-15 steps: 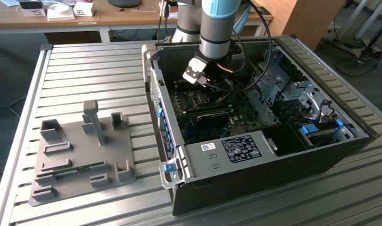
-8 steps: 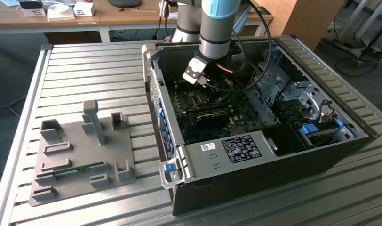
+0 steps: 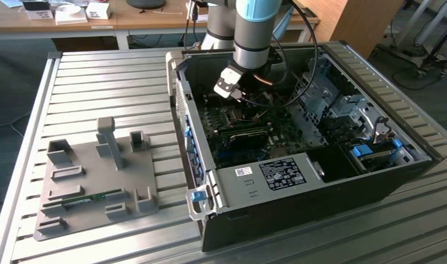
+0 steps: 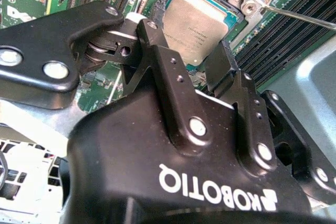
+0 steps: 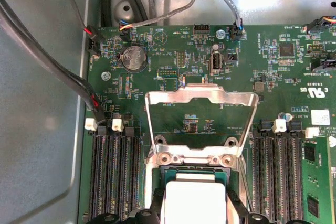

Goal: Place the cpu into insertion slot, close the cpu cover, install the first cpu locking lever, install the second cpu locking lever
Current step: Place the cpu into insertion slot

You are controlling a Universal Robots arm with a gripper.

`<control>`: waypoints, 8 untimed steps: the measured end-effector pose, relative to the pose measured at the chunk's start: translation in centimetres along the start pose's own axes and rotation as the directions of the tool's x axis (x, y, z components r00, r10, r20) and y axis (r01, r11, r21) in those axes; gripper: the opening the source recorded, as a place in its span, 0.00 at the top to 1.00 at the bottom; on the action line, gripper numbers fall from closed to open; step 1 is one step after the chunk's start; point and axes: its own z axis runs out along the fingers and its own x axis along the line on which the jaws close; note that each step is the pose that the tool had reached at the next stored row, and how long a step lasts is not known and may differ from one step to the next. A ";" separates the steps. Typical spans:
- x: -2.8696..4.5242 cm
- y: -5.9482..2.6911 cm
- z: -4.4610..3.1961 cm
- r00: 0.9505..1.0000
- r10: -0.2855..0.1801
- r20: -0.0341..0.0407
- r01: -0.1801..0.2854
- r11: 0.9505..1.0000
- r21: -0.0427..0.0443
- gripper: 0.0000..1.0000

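The hand (image 4: 184, 43) was clenched on the cpu (image 4: 202, 19), its fingers (image 4: 157, 51) against two opposite edges, holding it at the insertion slot (image 5: 195, 170) directly below. Just beyond the hand, the cpu cover (image 5: 202, 95) stood swung open over the motherboard (image 5: 273, 66).
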 end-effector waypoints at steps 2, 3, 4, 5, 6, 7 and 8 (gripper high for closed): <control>0.00 0.00 0.00 1.000 0.000 0.000 0.000 1.000 0.000 0.46; 0.00 0.00 0.00 1.000 0.000 0.000 0.000 1.000 0.000 0.46; 0.00 0.00 0.00 1.000 0.000 0.000 0.000 1.000 0.000 0.46; 0.00 0.00 0.00 1.000 0.000 0.000 0.000 1.000 0.000 0.46; 0.00 0.00 0.00 1.000 0.000 0.000 0.000 1.000 0.000 0.46; 0.00 0.00 0.00 1.000 0.000 0.000 0.000 1.000 0.000 0.46; 0.00 0.00 0.01 1.000 0.000 0.000 0.000 1.000 0.000 0.46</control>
